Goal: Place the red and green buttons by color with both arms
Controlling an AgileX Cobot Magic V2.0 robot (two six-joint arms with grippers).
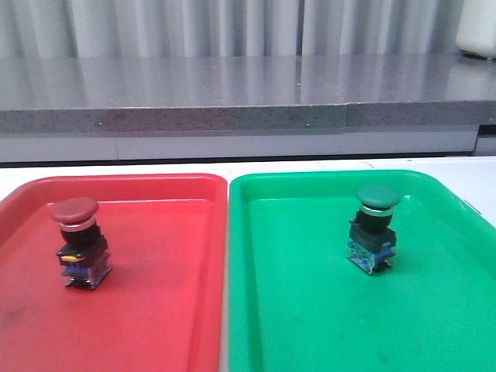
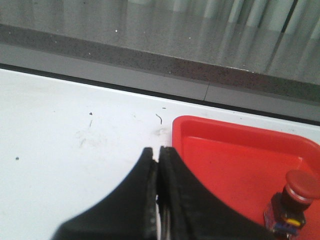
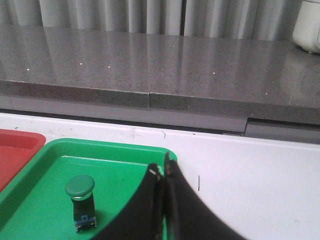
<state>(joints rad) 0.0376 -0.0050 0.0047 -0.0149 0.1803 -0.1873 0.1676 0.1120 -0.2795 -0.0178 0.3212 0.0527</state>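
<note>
The red button (image 1: 78, 242) stands upright on the red tray (image 1: 163, 310), toward its left side; it also shows in the left wrist view as the red button (image 2: 296, 202). The green button (image 1: 373, 227) stands upright on the green tray (image 1: 310, 325), and the right wrist view shows the same green button (image 3: 81, 201). My left gripper (image 2: 158, 150) is shut with nothing in it, hovering over the white table beside the red tray's (image 2: 235, 160) corner. My right gripper (image 3: 163, 166) is shut and empty over the green tray's (image 3: 45, 200) edge. Neither arm shows in the front view.
A grey stone ledge (image 1: 248, 93) runs along the back behind the white table (image 1: 465, 174). A white container (image 1: 477, 31) sits at the ledge's far right. The two trays lie side by side, touching at the middle.
</note>
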